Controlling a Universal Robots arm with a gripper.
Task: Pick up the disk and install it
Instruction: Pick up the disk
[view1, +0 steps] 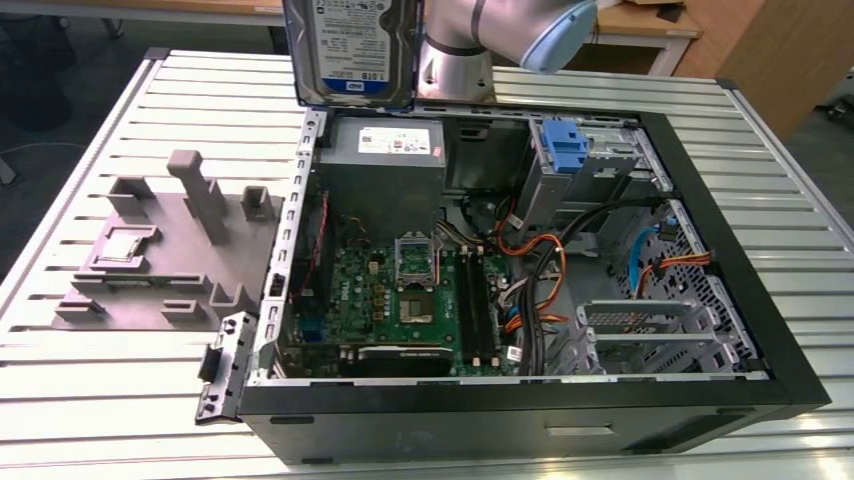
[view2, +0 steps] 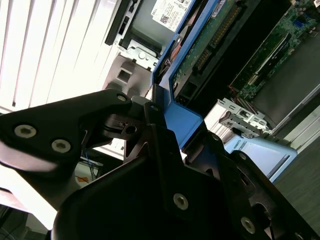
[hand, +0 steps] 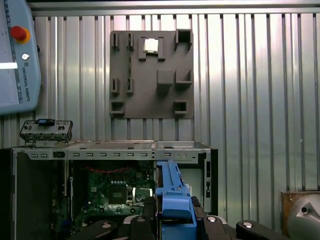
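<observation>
The disk (view1: 354, 50) hangs upright above the far edge of the open computer case (view1: 787, 380), its white-and-blue label facing the exterior view. The arm (view1: 501, 35) is right behind it. In the second wrist view my gripper (view2: 155, 116) is shut on the disk's blue carrier rail (view2: 184, 120), black fingers (view2: 125, 117) clamped on either side, with the disk's green circuit board (view2: 205, 47) beyond. The first wrist view looks along the disk's blue edge (hand: 172, 197), which sits between the gripper (hand: 172, 222) parts, over the case's side nearest the power supply.
Inside the case are the grey power supply (view1: 384, 150), the motherboard (view1: 400, 290), loose cables (view1: 547, 270) and a drive cage with a blue bracket (view1: 567, 150). A grey fixture tray (view1: 160, 250) lies on the slatted table (view1: 94, 400) beside the case. A teach pendant (hand: 17, 55) lies further off.
</observation>
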